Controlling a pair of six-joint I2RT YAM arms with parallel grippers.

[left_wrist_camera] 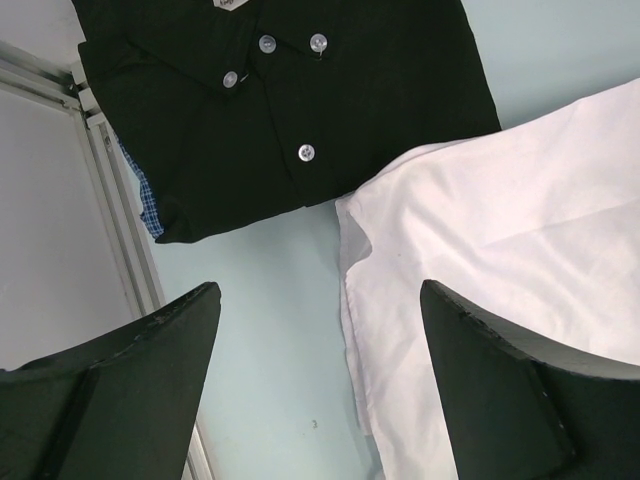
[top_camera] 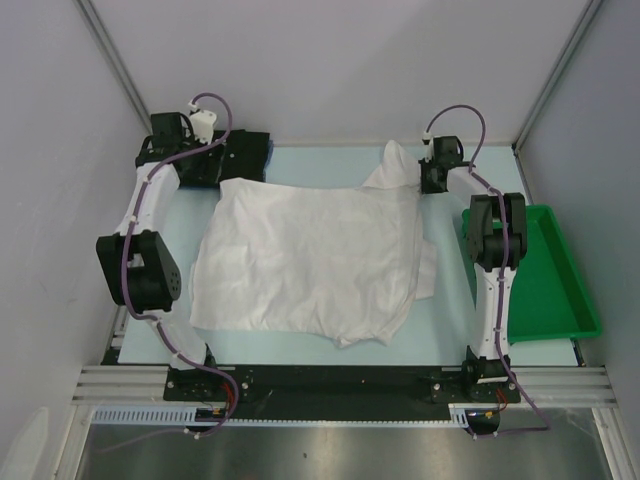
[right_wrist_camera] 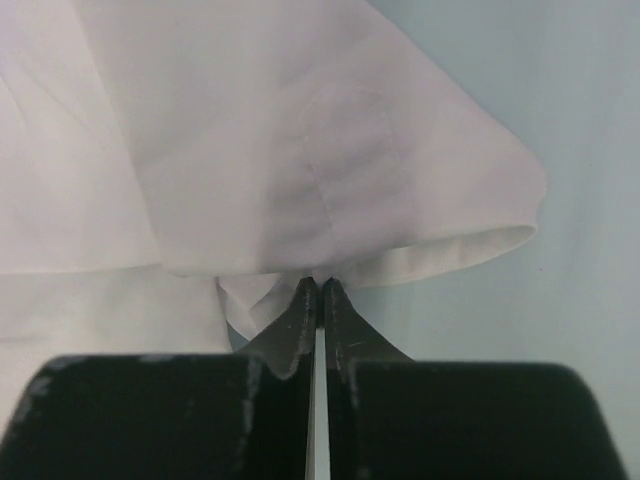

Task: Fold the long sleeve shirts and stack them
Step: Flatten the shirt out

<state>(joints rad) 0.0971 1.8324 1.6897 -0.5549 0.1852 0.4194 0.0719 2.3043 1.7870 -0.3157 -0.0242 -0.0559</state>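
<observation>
**White shirt pinched at far edge**

Thin creased white cloth shirt spread mid-table. Right gripper clamped on its raised far fold. Left gripper spread wide beside folded black buttoned shirt, far-left corner; collar tag unreadable.

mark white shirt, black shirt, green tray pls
white shirt [top_camera: 310, 255]: top external view, middle of the spread-out body.
black shirt [left_wrist_camera: 370, 100]: left wrist view, front panel right of the buttons.
green tray [top_camera: 555, 285]: top external view, bare floor of the tray.
</observation>
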